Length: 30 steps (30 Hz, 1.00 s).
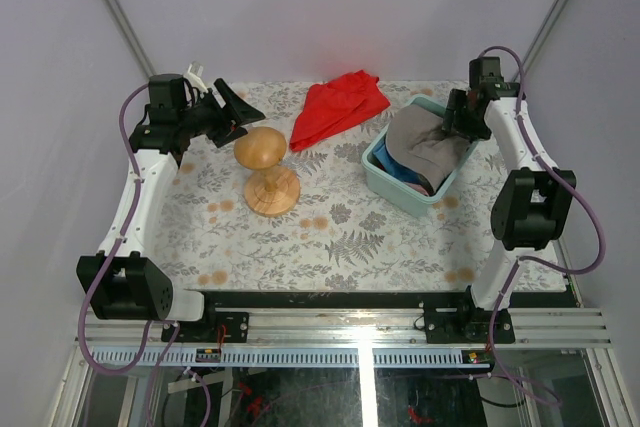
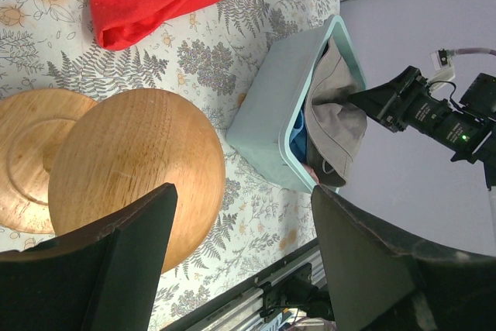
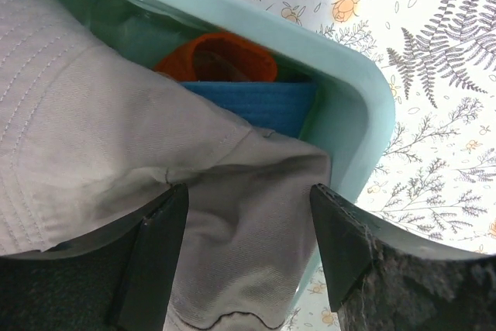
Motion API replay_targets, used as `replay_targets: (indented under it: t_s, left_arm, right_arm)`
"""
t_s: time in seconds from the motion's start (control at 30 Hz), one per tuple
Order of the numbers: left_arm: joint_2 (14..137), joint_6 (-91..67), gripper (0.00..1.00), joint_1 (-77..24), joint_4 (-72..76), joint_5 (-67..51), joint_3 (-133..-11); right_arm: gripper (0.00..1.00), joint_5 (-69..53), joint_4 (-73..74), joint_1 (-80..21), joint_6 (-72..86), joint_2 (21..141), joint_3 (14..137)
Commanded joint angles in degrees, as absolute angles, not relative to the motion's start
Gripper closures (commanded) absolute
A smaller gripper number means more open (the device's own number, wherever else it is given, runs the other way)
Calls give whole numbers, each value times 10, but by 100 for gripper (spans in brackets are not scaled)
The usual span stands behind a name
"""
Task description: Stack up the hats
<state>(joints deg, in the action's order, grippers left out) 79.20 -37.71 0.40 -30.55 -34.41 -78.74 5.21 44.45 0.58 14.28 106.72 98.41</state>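
A grey hat (image 1: 425,142) lies on top in a teal bin (image 1: 392,185) at the right of the table. Under it show a blue hat (image 3: 256,102) and an orange hat (image 3: 221,56). My right gripper (image 1: 450,125) hangs over the bin's far side. In the right wrist view it (image 3: 248,191) is open, and the grey hat's (image 3: 116,137) brim lies loose between its fingers. My left gripper (image 1: 243,115) is open and empty at the back left, just behind the wooden stand (image 1: 265,147). In the left wrist view it (image 2: 242,199) looks across at the bin (image 2: 275,106).
The wooden stand has a round top (image 2: 132,168) and a disc base (image 1: 272,190), left of centre. A flat red cloth (image 1: 340,107) lies at the back middle, between the stand and the bin. The bin's rim (image 3: 372,106) runs close by my right fingers.
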Motion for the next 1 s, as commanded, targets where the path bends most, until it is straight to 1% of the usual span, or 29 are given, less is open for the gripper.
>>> replay_targets:
  t_s: [0.0, 0.13, 0.2, 0.23, 0.27, 0.3, 0.37, 0.43, 0.47, 0.57, 0.7, 0.83, 0.97]
  left_arm:
    - [775, -369, 30, 7, -306, -341, -788]
    - [775, -367, 30, 9, -310, -340, -792]
    - [776, -365, 30, 11, -312, -341, -794]
    - [776, -366, 30, 12, -312, -342, -795]
    - [778, -366, 30, 12, -312, -342, -796]
    - [779, -366, 30, 12, -312, -342, -797]
    - [780, -367, 30, 12, -312, -342, -799]
    - [782, -369, 30, 12, -311, -343, -802]
    - [782, -370, 30, 12, -310, -343, -802]
    - [784, -374, 30, 12, -304, -345, -801]
    - [787, -378, 30, 12, -300, -346, -801]
    - [784, -370, 30, 12, -303, -336, -797]
    - [776, -365, 30, 16, -310, -328, -785]
  right_arm:
    - [28, 38, 441, 13, 131, 1085, 1015]
    - [29, 32, 441, 13, 128, 1095, 1019]
    - [36, 25, 442, 14, 129, 1100, 1020]
    - [42, 19, 443, 14, 130, 1101, 1021]
    - [51, 13, 443, 14, 131, 1102, 1021]
    - [64, 7, 444, 14, 133, 1102, 1023]
    - [82, -1, 450, 14, 135, 1101, 1029]
    - [96, -9, 455, 13, 139, 1093, 1039]
    - [100, -14, 457, 13, 142, 1088, 1044]
    - [100, -29, 457, 7, 157, 1064, 1064]
    - [100, -21, 463, -23, 165, 1036, 1107]
    - [100, -15, 489, -76, 169, 1041, 1202]
    - [100, -15, 513, -130, 183, 1070, 1310]
